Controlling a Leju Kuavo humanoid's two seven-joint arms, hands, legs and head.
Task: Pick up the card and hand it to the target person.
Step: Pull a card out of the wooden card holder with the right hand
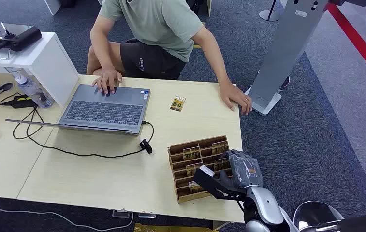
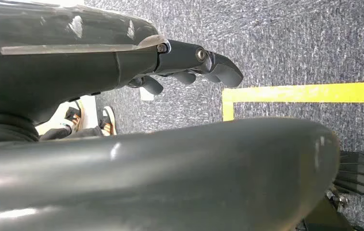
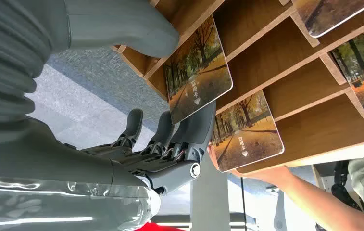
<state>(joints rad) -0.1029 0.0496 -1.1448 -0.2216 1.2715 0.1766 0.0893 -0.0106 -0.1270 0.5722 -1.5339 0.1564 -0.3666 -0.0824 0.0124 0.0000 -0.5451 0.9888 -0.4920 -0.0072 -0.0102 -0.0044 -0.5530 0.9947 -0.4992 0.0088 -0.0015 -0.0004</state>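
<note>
The right robot hand (image 1: pixel 241 166) is at the near right end of the wooden card rack (image 1: pixel 178 155). Its fingers (image 3: pixel 189 132) lie against the back of one card (image 3: pixel 198 67) standing in a slot, and the thumb is on the other side; I cannot tell if the card is really pinched. The left robot hand (image 2: pixel 189 65) hangs over the carpet, fingers curled, holding nothing. Another card (image 1: pixel 178 103) lies flat on the tabletop (image 1: pixel 98 179) near the person's hand (image 1: pixel 236 99).
</note>
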